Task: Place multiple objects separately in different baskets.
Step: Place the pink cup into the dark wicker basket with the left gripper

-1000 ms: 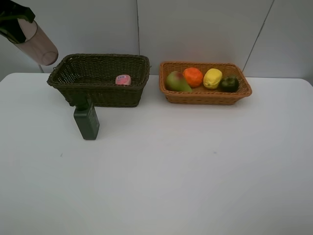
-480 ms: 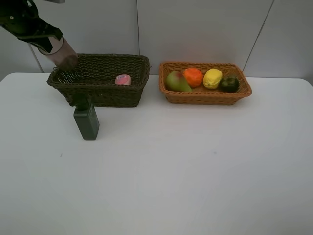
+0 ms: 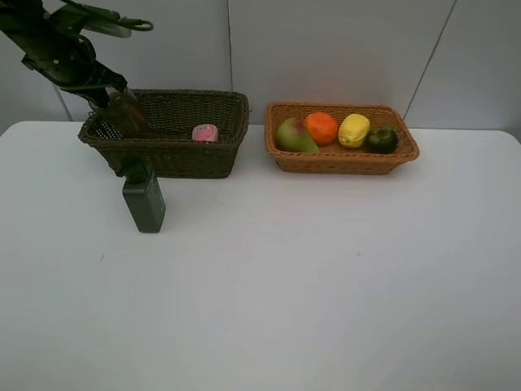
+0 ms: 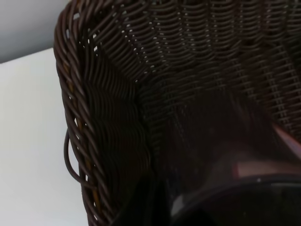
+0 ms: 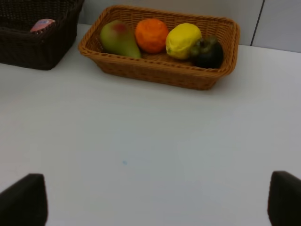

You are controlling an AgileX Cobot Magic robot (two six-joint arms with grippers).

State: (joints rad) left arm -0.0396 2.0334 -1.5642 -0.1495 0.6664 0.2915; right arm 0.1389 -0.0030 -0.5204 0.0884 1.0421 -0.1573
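My left gripper [image 3: 108, 92] is shut on the translucent mauve cup [image 3: 127, 114] and holds it tilted inside the left end of the deep dark basket [image 3: 175, 156]. In the left wrist view the cup [image 4: 244, 155] fills the basket's corner [image 4: 108, 117]. A small pink bottle [image 3: 205, 133] lies in the same basket. The dark green bottle [image 3: 144, 200] stands on the table in front of it. The tan basket [image 3: 342, 162] holds the pear [image 3: 294, 136], orange [image 3: 321, 128], lemon [image 3: 354, 130] and mangosteen [image 3: 381, 139]. My right gripper [image 5: 153, 202] is open and empty over the table. The marker is out of view.
The white table [image 3: 309, 277] stretches wide in front of both baskets. A grey panelled wall [image 3: 326, 49] stands close behind them. The right wrist view shows the tan basket [image 5: 160, 73] with its fruit ahead and the dark basket [image 5: 42, 47] beside it.
My left arm has carried the cup from high at the far left down and rightward into the dark basket's left end. Nothing else has moved.
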